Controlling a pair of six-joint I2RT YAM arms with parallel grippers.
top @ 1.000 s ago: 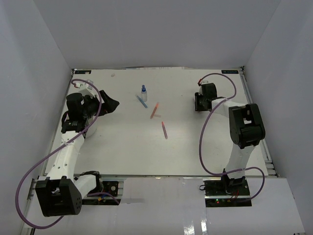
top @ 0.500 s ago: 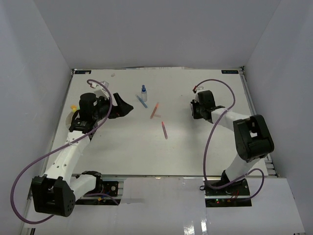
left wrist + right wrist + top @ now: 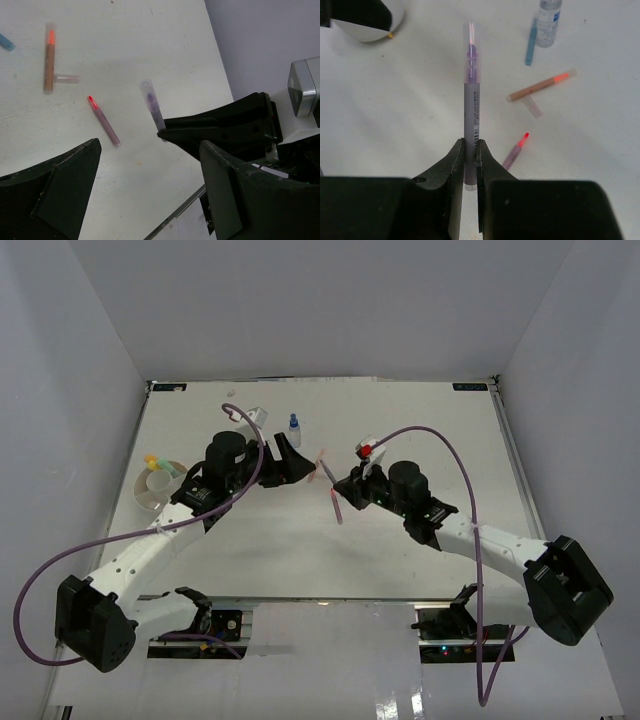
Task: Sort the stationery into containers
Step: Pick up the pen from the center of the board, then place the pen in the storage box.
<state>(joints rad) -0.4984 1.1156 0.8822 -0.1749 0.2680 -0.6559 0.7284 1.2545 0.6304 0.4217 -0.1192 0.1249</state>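
My right gripper is shut on a purple pen that points straight out from the jaws. In the top view it hangs over the middle of the table. My left gripper is open and empty, close to the left of it. The left wrist view shows its fingers spread wide, with the purple pen and the right gripper ahead. On the table lie a red-tipped pen, an orange marker, a blue pen and a blue-capped bottle. The white dish sits at the left.
A small clear cap lies beside the orange marker. The dish holds yellow and green items. White walls close in the table on three sides. Purple cables loop from both arms.
Both arms have swung in to the table's middle. The left gripper came from the dish at the left, the right gripper from the back right, and they now nearly meet.
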